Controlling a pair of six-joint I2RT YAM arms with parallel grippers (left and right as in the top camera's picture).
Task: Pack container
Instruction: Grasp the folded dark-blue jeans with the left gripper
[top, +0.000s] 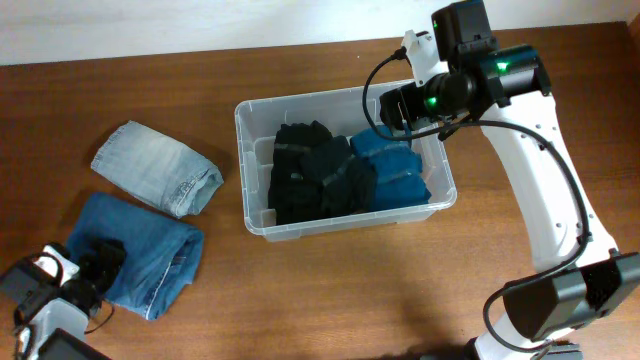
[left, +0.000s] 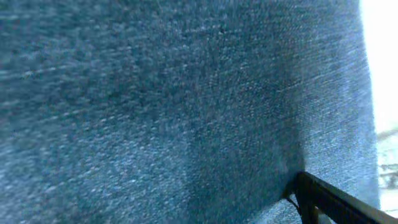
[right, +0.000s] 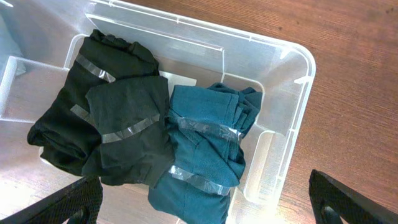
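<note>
The wooden worktop (top: 300, 290) carries all items. The right arm (top: 535, 190) rises from the lower right edge and reaches forward and inward, its wrist bent over the far right corner of the container (top: 320, 97).

The container stands near the centre of the worktop, upright, long side running left to right. Inside it lie black folded garments (top: 310, 175) on the left and teal folded garments (top: 395, 170) on the right. The two touch, and strips of clear tape cross them.

Left of the container and well apart from it lie a dark blue denim bundle (top: 150, 255) and, just beyond that, a pale denim bundle (top: 155, 168).

The right end effector (right: 205, 180) hangs above the container with its fingers (right: 74, 199) spread wide, holding nothing.

The left arm (top: 50, 290) sits low in the near left corner. The left end effector (top: 97, 262) rests against the dark blue denim bundle. The wrist camera shows only cloth and one finger (left: 329, 199), but its fingers are spread wide.
</note>
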